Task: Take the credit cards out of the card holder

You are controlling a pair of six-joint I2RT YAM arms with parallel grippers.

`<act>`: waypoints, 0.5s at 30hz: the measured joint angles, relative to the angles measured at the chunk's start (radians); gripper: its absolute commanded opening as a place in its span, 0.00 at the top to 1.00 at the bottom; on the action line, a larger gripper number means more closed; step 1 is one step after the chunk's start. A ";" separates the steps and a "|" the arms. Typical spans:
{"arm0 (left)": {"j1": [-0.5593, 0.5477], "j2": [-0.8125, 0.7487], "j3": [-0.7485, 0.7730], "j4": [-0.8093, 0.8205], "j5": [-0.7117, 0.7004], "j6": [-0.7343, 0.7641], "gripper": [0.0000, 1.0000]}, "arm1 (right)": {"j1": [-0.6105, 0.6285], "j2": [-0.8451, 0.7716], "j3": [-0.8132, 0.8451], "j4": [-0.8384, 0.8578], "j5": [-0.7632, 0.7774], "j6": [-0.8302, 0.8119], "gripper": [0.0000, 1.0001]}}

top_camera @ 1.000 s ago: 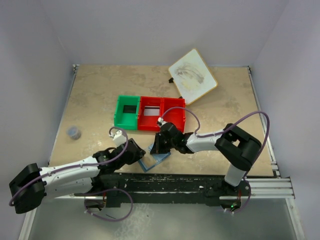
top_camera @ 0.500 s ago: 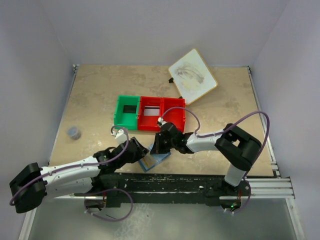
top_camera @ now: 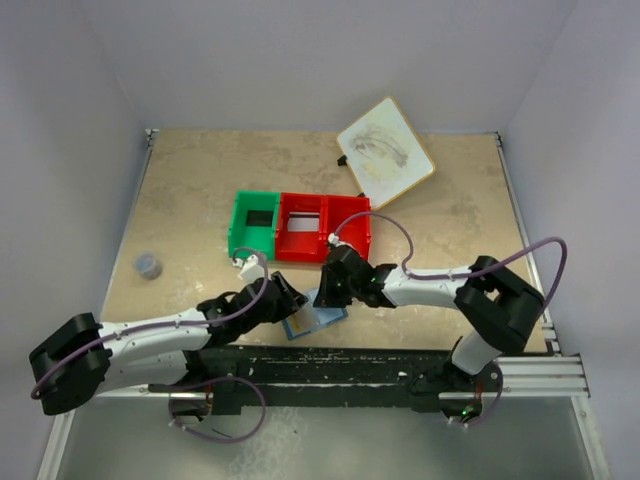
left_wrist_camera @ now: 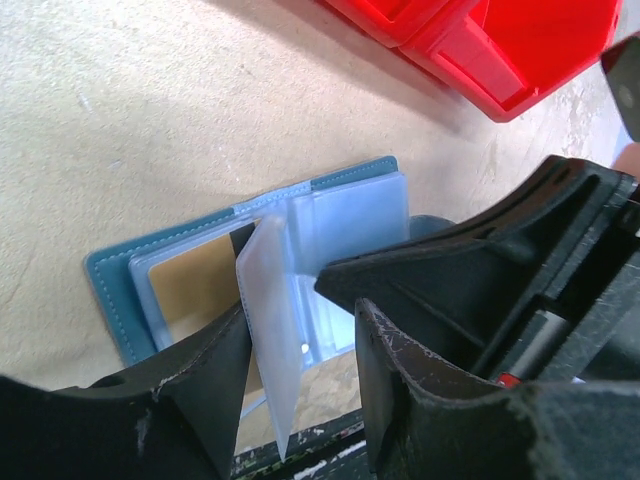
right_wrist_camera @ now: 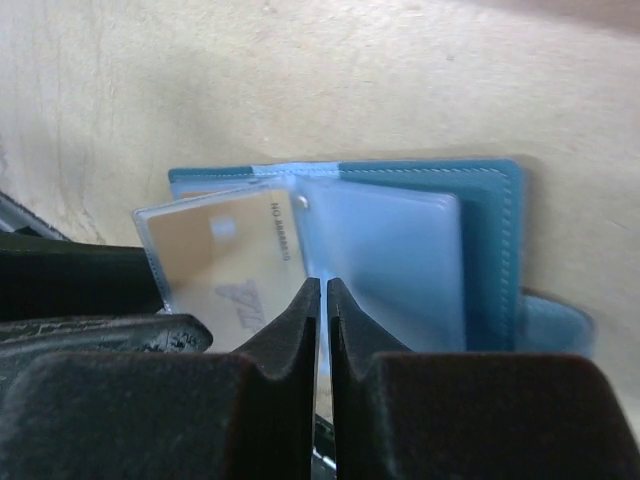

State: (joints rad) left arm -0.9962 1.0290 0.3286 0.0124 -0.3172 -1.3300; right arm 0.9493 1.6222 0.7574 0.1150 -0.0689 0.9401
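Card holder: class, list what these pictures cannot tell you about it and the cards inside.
- Left wrist: the left end effector hides the lower part of the tan card; a clear sleeve covers the pages behind it.
- Right wrist: the shut right end effector hides whatever it pinches, if anything; the card's print is blurred.
- Top external: both end effectors half cover the small card holder; the cards cannot be counted.

Your tightest spot is the card holder (top_camera: 318, 320) itself. The left fingers (left_wrist_camera: 440, 290) straddle an upright clear sleeve (left_wrist_camera: 265, 320) at its left side, and the right fingers (right_wrist_camera: 420, 410), nearly touching each other, come in from the right. The red bins (top_camera: 322, 240) and green bin (top_camera: 252, 236) block the far side, the black rail (top_camera: 340, 360) the near side. Bare table (top_camera: 190, 190) lies open at the left.
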 measured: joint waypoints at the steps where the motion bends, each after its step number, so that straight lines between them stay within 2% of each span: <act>1: 0.000 0.014 0.002 0.013 0.001 0.006 0.57 | -0.001 -0.017 -0.002 -0.022 0.014 0.007 0.91; 9: 0.000 0.146 0.060 0.101 0.035 0.041 0.57 | -0.019 -0.135 -0.075 -0.142 0.123 0.089 0.89; 15: 0.000 0.204 0.130 0.152 0.066 0.078 0.57 | -0.041 -0.325 -0.153 -0.253 0.224 0.161 0.88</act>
State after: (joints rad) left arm -0.9962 1.2335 0.4587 0.1646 -0.2516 -1.2518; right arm 0.9081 1.2968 0.6041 -0.1383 0.1547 1.1007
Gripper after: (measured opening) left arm 0.428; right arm 0.118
